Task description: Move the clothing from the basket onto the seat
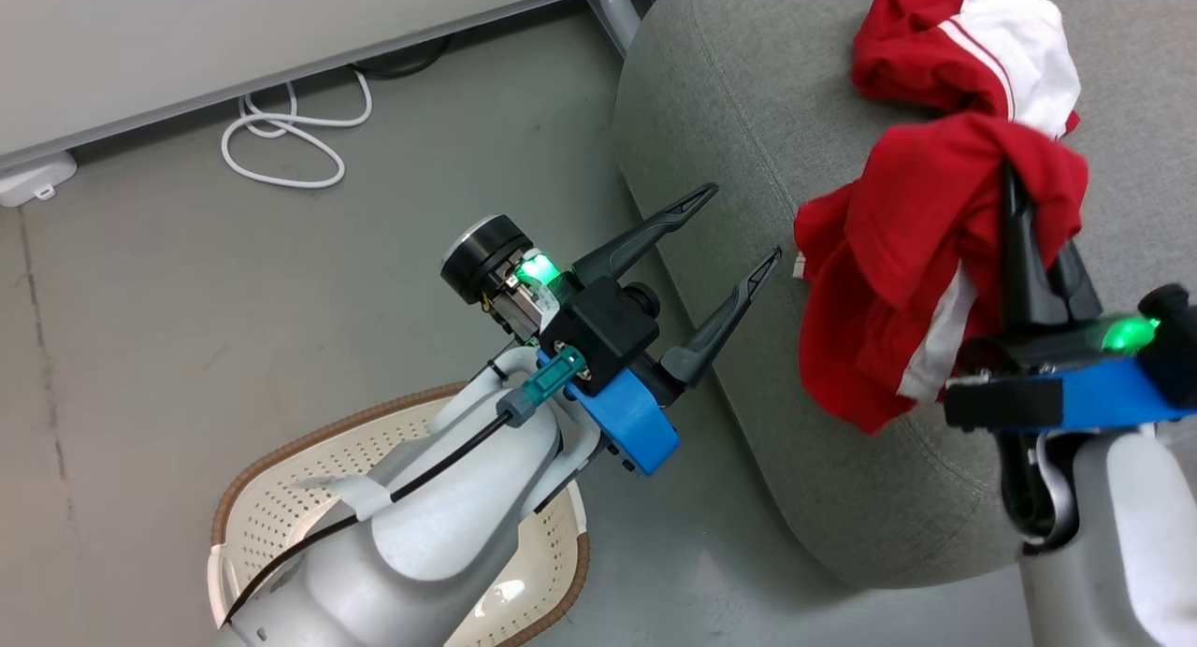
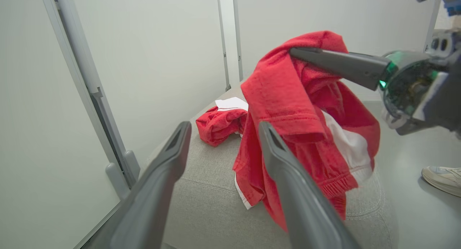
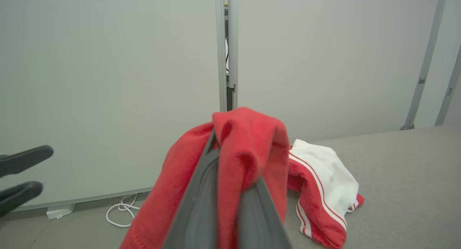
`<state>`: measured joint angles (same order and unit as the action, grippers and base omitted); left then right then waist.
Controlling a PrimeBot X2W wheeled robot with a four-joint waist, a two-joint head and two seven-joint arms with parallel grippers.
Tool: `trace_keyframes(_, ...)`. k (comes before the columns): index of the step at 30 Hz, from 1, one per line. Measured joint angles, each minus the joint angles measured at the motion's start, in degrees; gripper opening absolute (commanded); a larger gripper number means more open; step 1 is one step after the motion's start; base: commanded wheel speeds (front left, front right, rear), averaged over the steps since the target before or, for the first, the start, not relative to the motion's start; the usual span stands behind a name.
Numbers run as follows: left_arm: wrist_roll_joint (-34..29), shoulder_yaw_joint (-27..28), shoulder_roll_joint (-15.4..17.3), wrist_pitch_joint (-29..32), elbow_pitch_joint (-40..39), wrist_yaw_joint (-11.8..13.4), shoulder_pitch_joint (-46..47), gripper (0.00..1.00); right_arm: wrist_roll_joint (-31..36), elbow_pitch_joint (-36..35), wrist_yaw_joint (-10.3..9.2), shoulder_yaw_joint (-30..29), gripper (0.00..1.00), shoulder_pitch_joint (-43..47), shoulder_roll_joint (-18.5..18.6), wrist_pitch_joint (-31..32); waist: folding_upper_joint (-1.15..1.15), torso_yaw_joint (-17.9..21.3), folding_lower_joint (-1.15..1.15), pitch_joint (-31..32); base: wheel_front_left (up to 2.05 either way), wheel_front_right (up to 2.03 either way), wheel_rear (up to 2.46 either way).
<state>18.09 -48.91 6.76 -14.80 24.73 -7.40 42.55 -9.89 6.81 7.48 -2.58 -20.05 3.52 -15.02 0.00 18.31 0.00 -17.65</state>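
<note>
Right gripper [image 1: 1012,175]: clamped on a red garment [image 1: 898,282] that hangs over the seat [image 1: 748,114].
Striped garment [image 1: 963,49]: lying on the seat.
Basket [image 1: 309,432]: on the floor [image 1: 281,282], near the seat.
Left gripper [image 1: 745,221]: spread wide, empty.

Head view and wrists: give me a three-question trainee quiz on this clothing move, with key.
1. Fill in: the left pincer, above the basket in the head view, stands ___ and holds nothing.
2. True or false: the right pincer is shut on a red garment.
3. Where does the striped garment lie? A in the basket; B on the seat; C in the left pincer.
Key: 1 open; 2 true; 3 B.
</note>
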Motion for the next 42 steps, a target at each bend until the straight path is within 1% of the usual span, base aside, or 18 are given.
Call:
trace_keyframes(5, -0.14, 0.02, 0.33, 0.02, -0.15, 0.05, 1.22, 1.0, 0.19, -1.69, 0.0, -2.18, 0.0, -7.78, 0.87, -0.01, 0.0, -0.57, 0.0, -2.42, 0.0, 0.0, 0.0)
trace_keyframes(9, -0.91, -0.11, 0.56, 0.59, -0.7, 0.3, 2.91, 1.0, 0.52, -2.16, 0.0, -4.9, 0.0, -16.52, 3.45, 0.0, 0.0, -1.32, 0.0, -5.52, 0.0, 0.0, 0.0)
trace_keyframes(12, -1.4, -0.1, 1.3, 1.2, -1.25, 0.37, 4.19, 1.0, 0.53, -2.2, 0.0, -8.28, 0.0, -24.29, 5.54, -0.01, 0.0, -1.79, 0.0, -8.54, 0.0, 0.0, 0.0)
trace_keyframes(15, -2.05, -0.38, 1.59, 1.8, -1.75, 0.38, 5.38, 1.0, 0.29, -1.15, 0.01, -12.87, 0.0, -31.43, 9.2, -0.01, 0.0, -2.33, 0.0, -11.76, 0.0, 0.0, 0.0)
trace_keyframes(19, -2.78, -0.74, 1.55, 2.18, -2.47, 0.51, 7.48, 1.0, -0.16, 2.65, 0.01, -17.4, 0.0, -38.3, 15.99, -0.01, 0.0, -3.31, 0.01, -16.06, 0.0, 0.0, 0.0)
trace_keyframes(22, -3.1, -0.74, 1.51, 2.18, -2.86, 0.82, 8.75, 1.0, -0.8, 6.8, 0.01, -20.13, 0.0, -40.65, 20.06, -0.01, 0.0, -4.07, 0.01, -19.09, 0.0, 0.0, 0.0)
trace_keyframes(25, -3.52, -0.78, 1.55, 2.18, -3.01, 1.04, 9.48, 1.0, -2.5, 12.34, 0.0, -21.8, 0.0, -40.92, 22.45, -0.01, 0.0, -4.67, 0.01, -21.76, 0.0, 0.0, 0.0)
trace_keyframes(29, -3.7, -1.23, 1.77, 2.19, -2.87, 1.04, 10.13, 1.0, -4.27, 21.5, 0.01, -22.85, 0.0, -39.45, 22.57, 0.0, 0.0, -5.14, 0.01, -24.56, 0.0, 0.0, 0.0)
trace_keyframes(34, -3.97, -1.72, 1.79, 2.1, -2.55, 1.04, 10.66, 1.0, -3.85, 30.88, 0.01, -23.69, 0.0, -35.82, 20.35, 0.0, 0.0, -5.59, 0.02, -25.98, 0.0, 0.0, 0.0)
trace_keyframes(37, -3.94, -1.91, 1.83, 2.02, -2.29, 1.04, 10.78, 1.0, -3.65, 35.01, 0.01, -23.56, 0.0, -34.62, 19.39, 0.0, 0.0, -5.69, 0.01, -25.74, 0.0, 0.0, 0.0)
trace_keyframes(39, -3.87, -1.99, 1.92, 1.85, -2.07, 1.04, 10.87, 1.0, -3.31, 36.0, 0.0, -23.32, 0.0, -34.37, 19.13, 0.0, 0.0, -5.76, 0.01, -25.33, 0.0, 0.0, 0.0)
trace_keyframes(40, -3.68, -1.99, 2.04, 1.77, -1.97, 1.04, 10.89, 1.0, -3.22, 36.07, 0.0, -23.24, 0.23, -34.3, 18.98, 0.0, 0.0, -5.77, 0.01, -25.05, 0.0, 0.0, 0.0)
trace_keyframes(41, -3.54, -1.98, 2.12, 1.64, -1.86, 1.04, 10.89, 1.0, -3.18, 35.97, 0.01, -23.5, 0.96, -34.24, 18.81, 0.0, 0.0, -5.79, 0.01, -24.72, 0.0, 0.0, 0.0)
trace_keyframes(42, -3.52, -2.01, 2.15, 1.58, -1.72, 1.05, 10.88, 1.0, -3.0, 35.79, 0.01, -23.68, 0.96, -34.0, 18.7, -0.01, 0.0, -5.81, 0.01, -24.33, 0.0, 0.0, 0.0)
